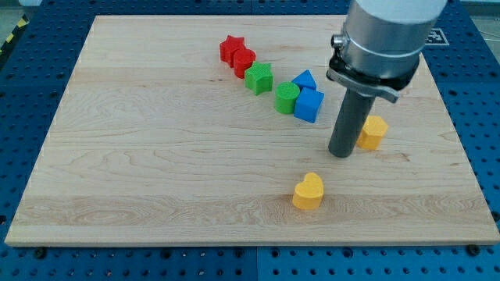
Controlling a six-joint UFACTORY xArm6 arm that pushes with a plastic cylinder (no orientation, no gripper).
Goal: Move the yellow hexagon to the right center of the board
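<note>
You'll find my tip (341, 154), a bare rod end effector holding nothing, touching the yellow hexagon (374, 132) at its 8 o'clock.

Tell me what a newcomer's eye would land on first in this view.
First comes the big grey arm housing at the view's top right, with its dark rod reaching down to the wooden board. My tip sits right beside the left of the yellow hexagon block. Next is the slanting chain of red, green and blue blocks at upper centre.
</note>
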